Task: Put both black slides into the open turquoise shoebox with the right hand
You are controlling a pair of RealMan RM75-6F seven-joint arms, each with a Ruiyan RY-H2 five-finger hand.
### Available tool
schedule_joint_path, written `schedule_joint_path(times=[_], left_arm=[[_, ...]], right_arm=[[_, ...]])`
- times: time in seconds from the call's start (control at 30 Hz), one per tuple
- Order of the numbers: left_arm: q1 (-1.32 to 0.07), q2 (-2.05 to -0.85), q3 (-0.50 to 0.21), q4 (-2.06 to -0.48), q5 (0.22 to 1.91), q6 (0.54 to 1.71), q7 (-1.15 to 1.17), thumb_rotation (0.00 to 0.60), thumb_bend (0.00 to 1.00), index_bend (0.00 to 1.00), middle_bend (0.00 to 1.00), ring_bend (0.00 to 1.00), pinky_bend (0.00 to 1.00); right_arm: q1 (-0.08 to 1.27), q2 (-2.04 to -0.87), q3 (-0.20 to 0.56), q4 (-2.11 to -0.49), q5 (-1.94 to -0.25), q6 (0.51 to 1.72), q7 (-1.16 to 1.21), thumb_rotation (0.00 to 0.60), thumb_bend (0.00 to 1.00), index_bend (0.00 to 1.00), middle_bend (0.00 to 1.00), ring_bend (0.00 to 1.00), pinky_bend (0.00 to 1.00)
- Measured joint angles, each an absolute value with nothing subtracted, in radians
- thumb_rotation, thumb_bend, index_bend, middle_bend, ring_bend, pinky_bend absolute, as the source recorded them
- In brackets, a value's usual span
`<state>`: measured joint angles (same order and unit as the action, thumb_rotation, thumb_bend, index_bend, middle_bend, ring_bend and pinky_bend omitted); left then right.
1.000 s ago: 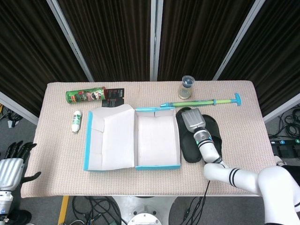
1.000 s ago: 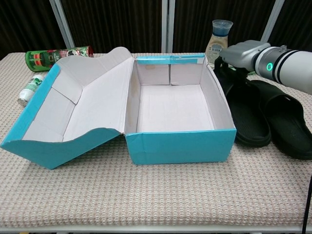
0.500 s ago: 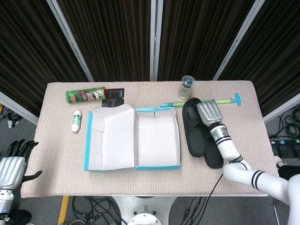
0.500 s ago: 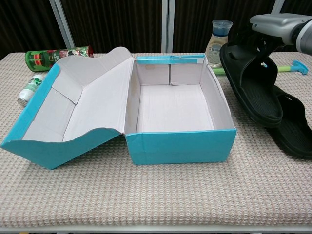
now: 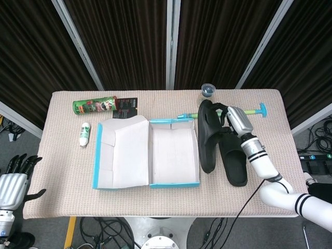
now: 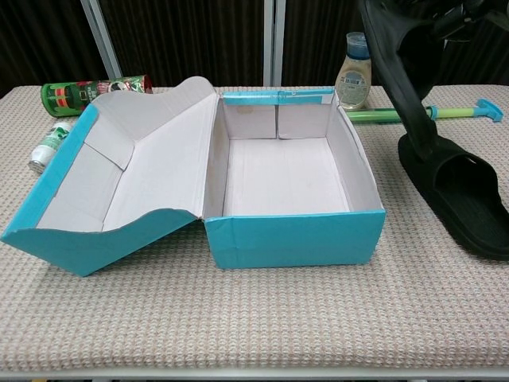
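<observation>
My right hand grips one black slide by its far end and holds it lifted and tilted just right of the open turquoise shoebox. In the chest view this slide hangs steeply above the table, right of the shoebox, and the hand is mostly cut off at the top edge. The second black slide lies flat on the cloth, also seen as a slide at the right. The box holds nothing. My left hand hangs off the table's front left with fingers apart, holding nothing.
The box lid lies folded open to the left. Behind the box lie a green can, a black packet, a small glass bottle and a green and turquoise rod. A white bottle lies at the left.
The right hand has raised one slide off the table, tilting it up steeply. The other slide stays on the cloth. The left hand is unmoved.
</observation>
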<state>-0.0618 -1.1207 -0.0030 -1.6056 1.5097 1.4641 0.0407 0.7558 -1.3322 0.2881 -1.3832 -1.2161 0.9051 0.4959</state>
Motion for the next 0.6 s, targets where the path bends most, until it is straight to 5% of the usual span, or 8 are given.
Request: schedule_joint_path(times=[0.6], left_arm=[[-0.048,-1.128,0.007,-1.563,1.516,1.477,-0.028,0.6,0.03,0.16,0.12,0.04,0.03]], right_arm=[[0.867,-1.753,0.366,-1.207,-1.176,0.918,0.512,0.6,0.28,0.44,0.45,0.61,0.86]])
